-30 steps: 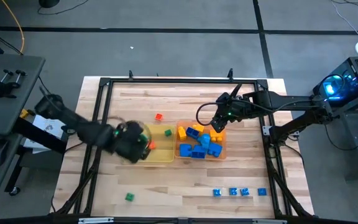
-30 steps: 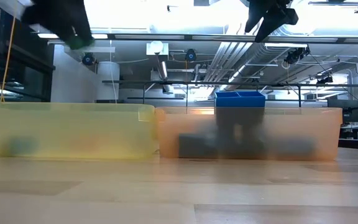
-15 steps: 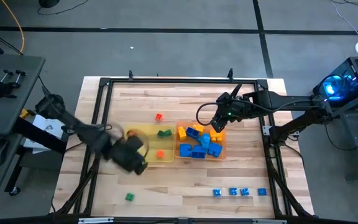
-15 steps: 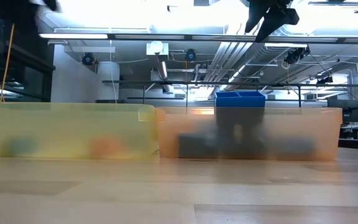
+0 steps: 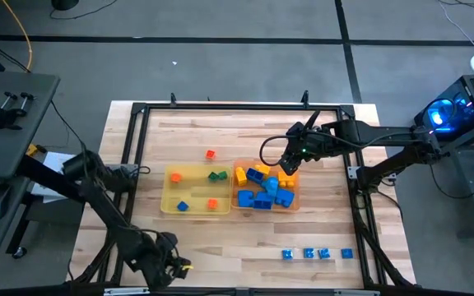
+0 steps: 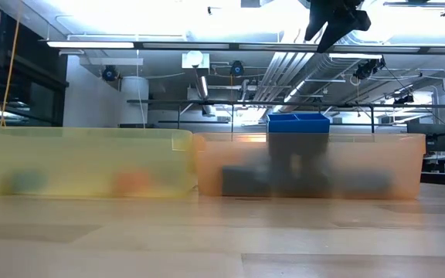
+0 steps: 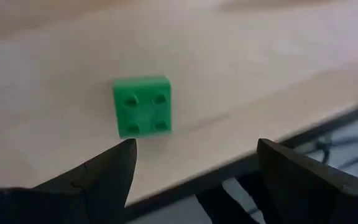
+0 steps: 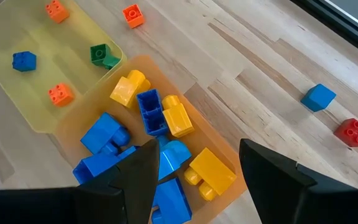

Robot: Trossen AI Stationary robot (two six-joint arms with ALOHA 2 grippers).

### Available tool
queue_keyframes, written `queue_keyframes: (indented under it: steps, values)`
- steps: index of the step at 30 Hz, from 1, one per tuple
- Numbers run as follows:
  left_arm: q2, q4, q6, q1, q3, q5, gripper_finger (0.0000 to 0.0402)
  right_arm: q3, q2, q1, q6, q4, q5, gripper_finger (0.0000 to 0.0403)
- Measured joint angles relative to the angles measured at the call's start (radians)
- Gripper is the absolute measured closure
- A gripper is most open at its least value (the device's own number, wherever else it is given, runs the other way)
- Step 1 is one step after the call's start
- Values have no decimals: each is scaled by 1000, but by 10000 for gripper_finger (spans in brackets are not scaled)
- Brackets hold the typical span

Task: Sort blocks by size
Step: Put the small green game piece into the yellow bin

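Note:
My left gripper is open, low at the table's near left corner. In the left wrist view its fingers stand apart on the near side of a tiny green block, not touching it; the block lies studs up on the wood close to the table's edge. My right gripper is open and empty, high over the far side of the orange tray, which holds several larger blue and yellow blocks. The yellow tray holds tiny blue, orange and green blocks.
A tiny orange block lies on the wood beyond the yellow tray. Several blue blocks lie in a row at the near right. A blue block and a red block lie under the right arm. A black frame edges the table.
My left gripper has swung from above the yellow tray toward the table's near edge and down, and now stands at the near left corner by the tiny green block. The blocks in the yellow tray, which it covered, now show. My right arm has kept still.

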Motion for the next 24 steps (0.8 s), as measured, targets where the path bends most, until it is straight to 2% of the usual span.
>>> queue_keyframes:
  steps: [6, 15, 20, 24]
  values:
    - [34, -77, -15, 19, 0, 45, 85, 0, 0, 0, 0, 0, -1, 185]
    - [33, -156, -12, 19, 1, 56, 87, 0, 0, 0, -18, 0, -1, 185]
    - [57, -129, 4, 19, 1, 78, 87, 0, 0, 0, -27, 0, -1, 185]
    - [104, -67, 67, 31, 1, 142, 87, 0, 0, 0, -27, 0, -1, 185]
